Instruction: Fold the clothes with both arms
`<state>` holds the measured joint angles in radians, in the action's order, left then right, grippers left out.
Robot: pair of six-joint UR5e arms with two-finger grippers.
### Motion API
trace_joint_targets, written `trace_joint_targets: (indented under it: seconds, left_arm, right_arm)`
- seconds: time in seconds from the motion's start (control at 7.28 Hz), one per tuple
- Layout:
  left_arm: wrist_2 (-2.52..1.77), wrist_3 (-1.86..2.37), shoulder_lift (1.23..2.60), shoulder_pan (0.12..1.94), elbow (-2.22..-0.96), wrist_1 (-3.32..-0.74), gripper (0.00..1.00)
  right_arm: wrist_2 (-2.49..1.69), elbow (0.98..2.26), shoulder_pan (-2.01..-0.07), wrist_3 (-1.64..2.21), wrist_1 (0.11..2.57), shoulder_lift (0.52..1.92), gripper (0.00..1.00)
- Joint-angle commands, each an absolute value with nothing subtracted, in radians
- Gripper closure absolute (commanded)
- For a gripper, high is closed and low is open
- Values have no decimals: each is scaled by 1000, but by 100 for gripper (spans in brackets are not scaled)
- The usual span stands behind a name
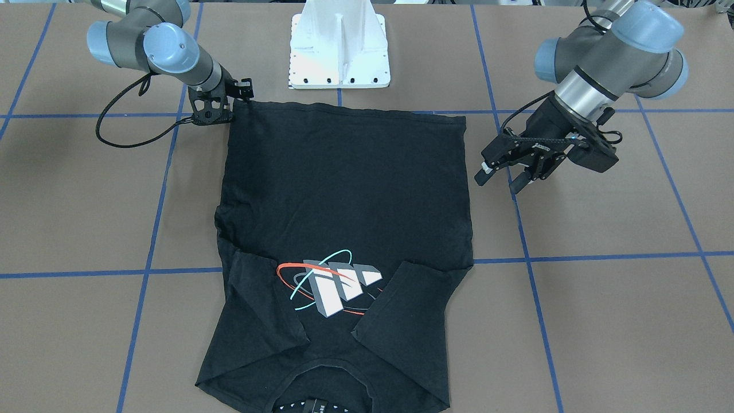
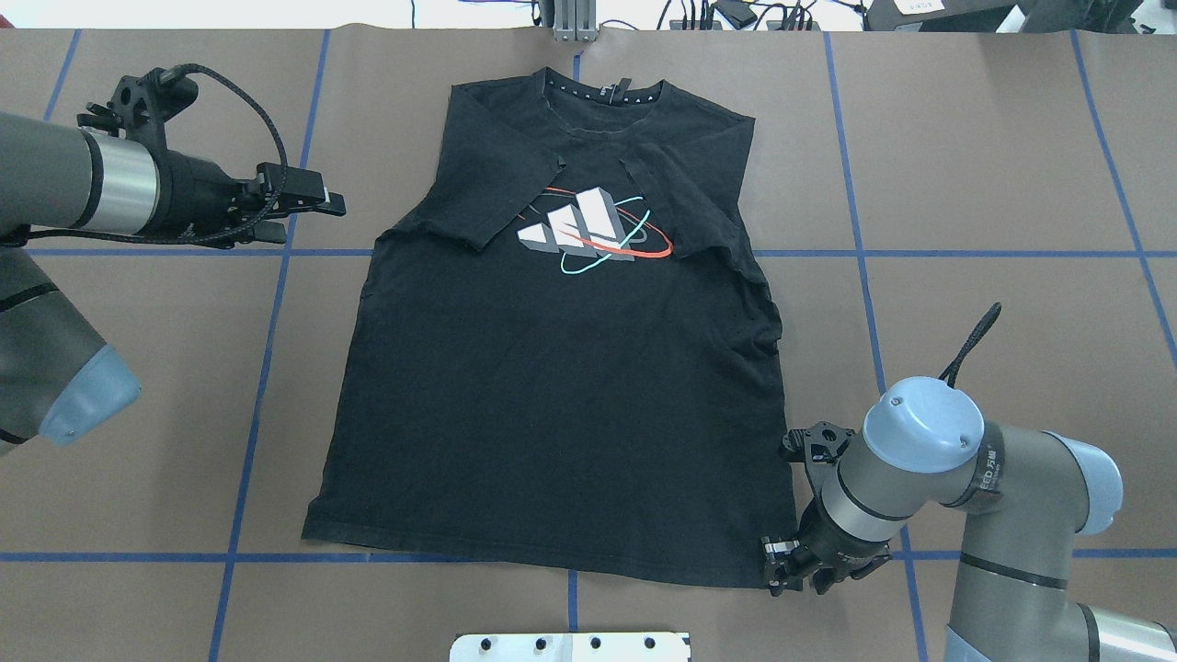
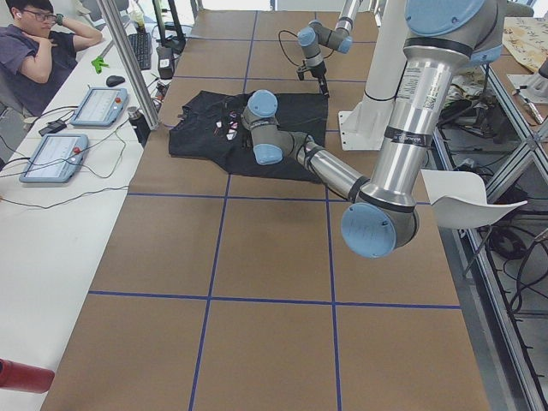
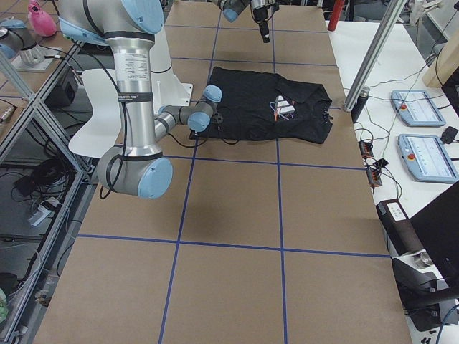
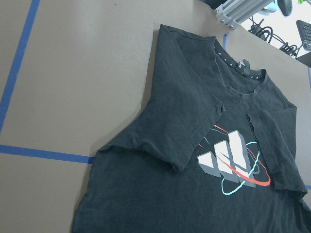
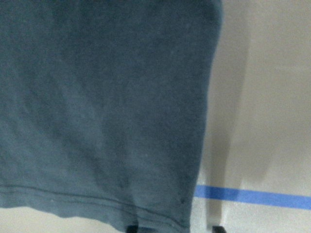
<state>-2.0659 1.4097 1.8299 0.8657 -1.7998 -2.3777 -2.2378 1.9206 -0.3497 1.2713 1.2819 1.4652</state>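
The right hand (image 1: 226, 110) sits low at one hem corner of the black T-shirt (image 1: 344, 189) in the front-facing view, touching the cloth. The left hand (image 1: 498, 180) hovers beside the opposite side seam with its fingers spread, holding nothing.

From overhead the shirt lies flat and print-up on the tabletop (image 2: 1011, 184). Its collar (image 2: 602, 92) points away from the robot and its hem toward it, so the long axis runs straight out from the base. Both sleeves are folded in beside the chest print (image 2: 593, 230). The left hand is level with that print and well apart from the free hem corner (image 2: 313, 531), so the right arm looks nearer to a grip.

The side views only confirm the arms' places.

The left wrist view looks down on the collar and one tucked sleeve.

The right wrist view shows the hem corner between two dark fingertips (image 6: 132, 228), which stand apart and are not clamped on it
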Motion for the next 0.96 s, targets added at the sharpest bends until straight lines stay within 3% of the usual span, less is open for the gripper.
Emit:
trace_joint_targets:
  seconds: [0.0,0.14,0.69,0.82]
  left_arm:
    - [-2065,1410,1830,865,-1805,-2378,1]
    - [-2066,1410,1830,864,-1809,-2378,1]
    - [-2066,1410,1829,864,-1807,-2378,1]
    - [-2065,1410,1829,864,-1807,-2378,1]
  right_arm:
    - [-2240,1921,-350,1272,1282,1467,45]
    - [-2240,1919,-350,1272,1285,1466,51]
    - [-2244,1913,-350,1270,1285,1465,52]
    - [-2244,1913,-350,1270,1285,1465,65]
